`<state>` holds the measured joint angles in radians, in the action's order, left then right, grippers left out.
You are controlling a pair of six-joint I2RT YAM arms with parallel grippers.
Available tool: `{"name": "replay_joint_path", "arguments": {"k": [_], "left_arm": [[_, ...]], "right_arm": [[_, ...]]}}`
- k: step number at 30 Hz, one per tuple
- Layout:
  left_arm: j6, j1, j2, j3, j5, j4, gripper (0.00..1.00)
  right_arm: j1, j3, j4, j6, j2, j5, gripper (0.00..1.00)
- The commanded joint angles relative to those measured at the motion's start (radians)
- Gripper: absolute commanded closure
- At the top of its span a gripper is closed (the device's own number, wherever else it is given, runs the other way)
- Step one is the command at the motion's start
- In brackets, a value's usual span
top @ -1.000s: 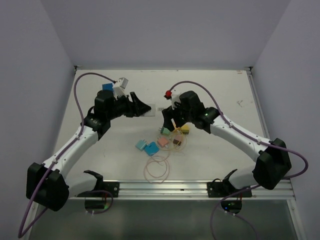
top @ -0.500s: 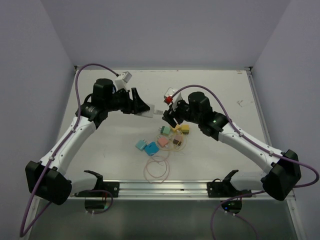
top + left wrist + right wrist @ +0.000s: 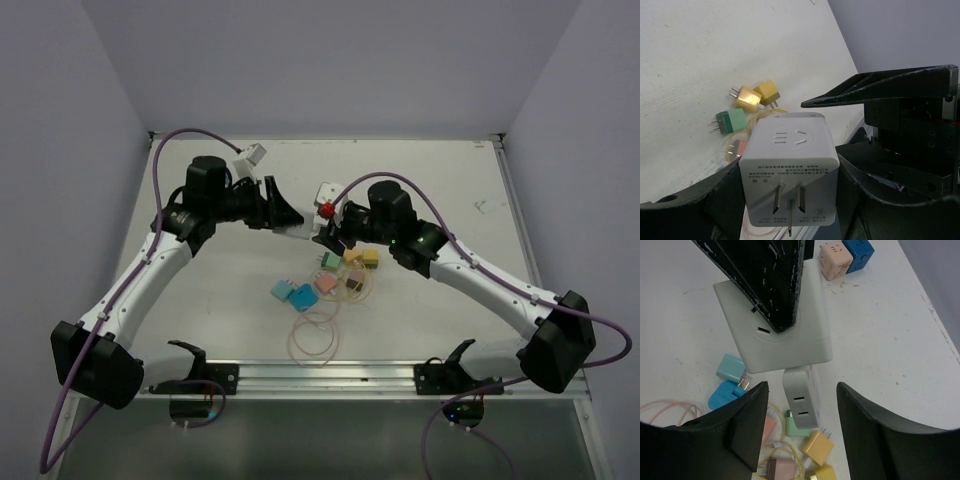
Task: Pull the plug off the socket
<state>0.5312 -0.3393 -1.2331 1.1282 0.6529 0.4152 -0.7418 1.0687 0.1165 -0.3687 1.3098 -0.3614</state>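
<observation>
The right gripper (image 3: 325, 235) has swung in, jaws spread but narrowing astride the plug (image 3: 801, 399), while the left gripper (image 3: 283, 214) pinches the socket (image 3: 787, 175), so the pull looks imminent.

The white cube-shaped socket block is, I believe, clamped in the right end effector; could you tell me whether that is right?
Not quite: the white cube-shaped socket block is clamped in the left end effector, not the right end effector. The left wrist view shows it between that arm's own black fingers.
</observation>
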Motion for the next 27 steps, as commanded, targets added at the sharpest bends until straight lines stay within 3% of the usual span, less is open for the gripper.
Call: {"name": "replay_joint_path", "arguments": {"k": [1, 9, 12, 13, 16, 27], "left_arm": [[0.042, 0.010, 0.017, 0.041, 0.048, -0.065, 1.00], [0.041, 0.010, 0.020, 0.042, 0.045, -0.079, 1.00], [0.033, 0.010, 0.017, 0.059, 0.040, -0.073, 1.00], [0.027, 0.010, 0.014, 0.065, 0.037, -0.064, 1.00], [0.000, 0.011, 0.009, 0.099, 0.019, -0.038, 1.00], [-0.134, 0.112, -0.019, 0.258, 0.036, 0.128, 1.00]], "right_arm": [[-0.014, 0.053, -0.052, -0.048, 0.019, -0.040, 0.42], [-0.022, 0.083, -0.037, -0.096, 0.072, -0.056, 0.56], [-0.021, 0.080, -0.026, -0.122, 0.080, -0.062, 0.73], [-0.022, 0.079, -0.008, -0.130, 0.082, -0.059, 0.85], [-0.021, 0.067, 0.017, -0.159, 0.086, -0.037, 1.00], [-0.019, -0.059, 0.054, -0.222, 0.066, 0.104, 1.00]]}}
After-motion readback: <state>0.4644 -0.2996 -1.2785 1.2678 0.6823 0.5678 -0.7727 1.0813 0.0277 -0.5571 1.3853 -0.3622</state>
